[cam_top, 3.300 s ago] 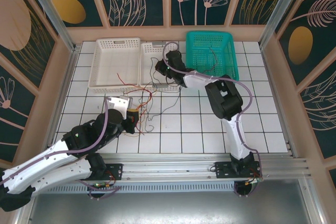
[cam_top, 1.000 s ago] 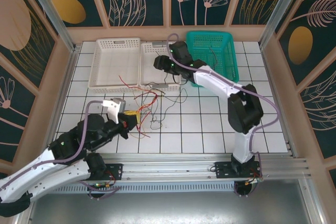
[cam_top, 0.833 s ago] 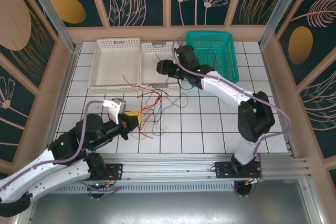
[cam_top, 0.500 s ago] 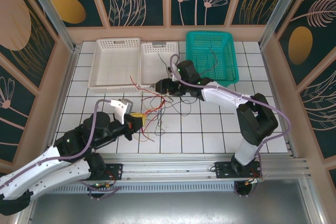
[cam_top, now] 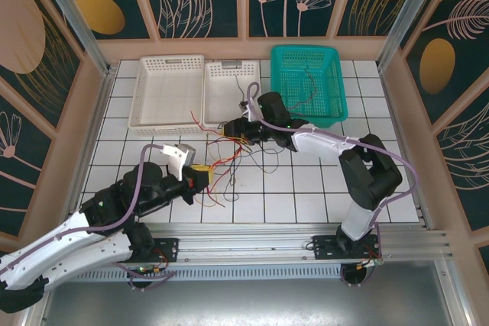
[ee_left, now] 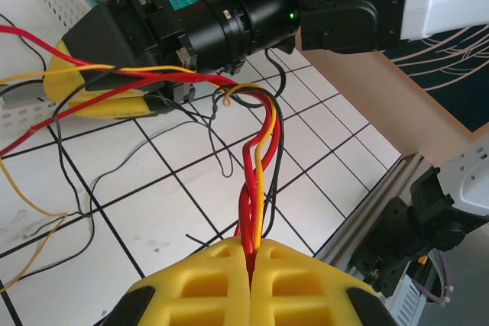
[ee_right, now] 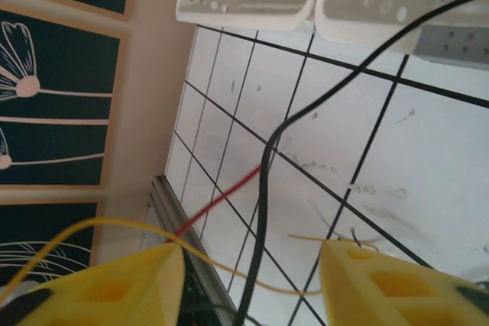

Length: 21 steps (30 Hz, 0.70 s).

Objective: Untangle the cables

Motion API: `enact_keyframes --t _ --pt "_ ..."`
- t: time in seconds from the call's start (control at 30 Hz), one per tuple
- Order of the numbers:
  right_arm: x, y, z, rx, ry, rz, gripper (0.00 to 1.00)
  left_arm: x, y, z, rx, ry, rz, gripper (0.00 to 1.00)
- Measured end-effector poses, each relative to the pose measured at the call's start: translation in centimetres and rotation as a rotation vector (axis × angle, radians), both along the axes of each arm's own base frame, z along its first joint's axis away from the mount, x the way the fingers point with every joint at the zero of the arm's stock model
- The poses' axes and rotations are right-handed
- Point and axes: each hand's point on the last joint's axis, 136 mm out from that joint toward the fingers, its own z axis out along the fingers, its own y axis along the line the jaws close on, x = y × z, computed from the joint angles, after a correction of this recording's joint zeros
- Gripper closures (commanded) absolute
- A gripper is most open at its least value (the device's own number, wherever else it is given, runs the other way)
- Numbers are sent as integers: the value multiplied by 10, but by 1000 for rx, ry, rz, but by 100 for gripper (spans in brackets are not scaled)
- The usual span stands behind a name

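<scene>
Holding perhaps thin cables (cam_top: 309,80): teal basket (cam_top: 341,91)

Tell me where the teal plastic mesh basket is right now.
In the top external view, the teal plastic mesh basket sits at the far edge of the white tiled table, right of centre, just right of the smaller white perforated basket.

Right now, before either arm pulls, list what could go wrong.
1. The left gripper clamps red, yellow and black cables twisted together; pulling may tighten the knot instead of freeing a strand.
2. The right gripper is open with a black cable and a yellow cable running between its fingers; closing could catch both.
3. The grippers sit close together and could collide.
</scene>
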Motion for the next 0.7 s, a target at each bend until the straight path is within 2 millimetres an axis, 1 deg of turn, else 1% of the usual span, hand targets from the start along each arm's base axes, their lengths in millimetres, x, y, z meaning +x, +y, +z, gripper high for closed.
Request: enact_keyframes --t 0.27,0.3,0.37,0.4,0.57,0.7 --pt "5 8 -4 27 38 1 83 -1 -1 0 0 2 -7 100" --pt "5 8 -3 31 36 1 87 -1 -1 0 0 2 -8 100" --pt "7 9 0 37 32 0 97 -1 -1 0 1 0 -8 100" --pt "8 9 1 40 34 -3 100 -1 -1 0 1 0 -9 100" --pt "20 4 8 54 35 -34 100 -2 -1 1 -4 0 -16 100" --pt "43 4 18 71 11 -60 100 -7 -1 3 -13 2 -33 100"
